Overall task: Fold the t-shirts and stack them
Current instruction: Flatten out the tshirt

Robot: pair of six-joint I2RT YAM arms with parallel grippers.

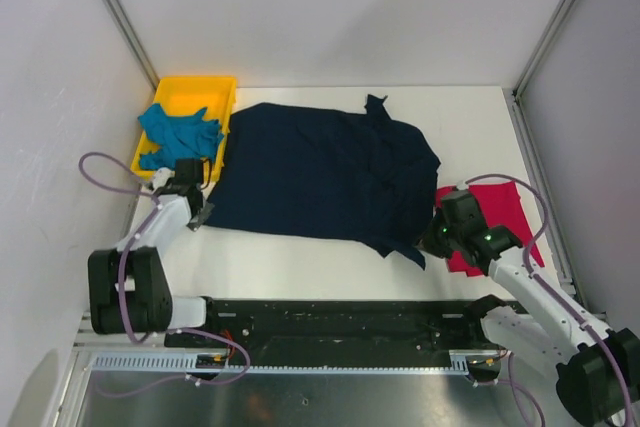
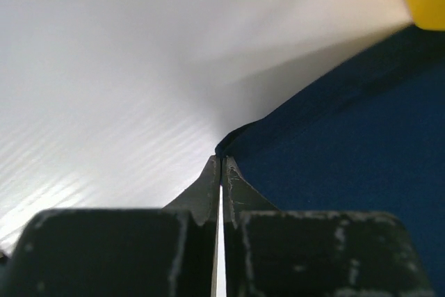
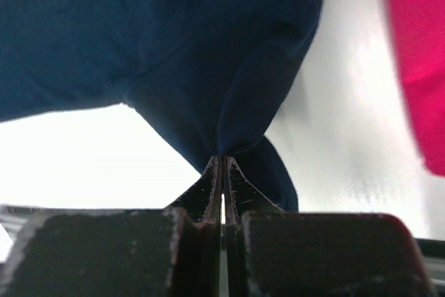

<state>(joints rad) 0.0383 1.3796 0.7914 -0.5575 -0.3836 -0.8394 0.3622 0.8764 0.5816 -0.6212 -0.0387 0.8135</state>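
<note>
The left gripper (image 2: 221, 163) is seen clamped shut on the near left corner of the navy t-shirt (image 1: 320, 167), which is spread across the table (image 1: 300, 259) beside the yellow tray (image 1: 200, 85) where the teal t-shirt (image 1: 178, 134) is heaped. At the garment's near right corner, cloth is pinched tight in the closed right gripper (image 3: 222, 163), just beside the crimson-pink t-shirt (image 1: 505, 205).

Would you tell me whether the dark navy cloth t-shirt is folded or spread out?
Mostly spread: the dark navy cloth t-shirt lies wide across the white table.
</note>
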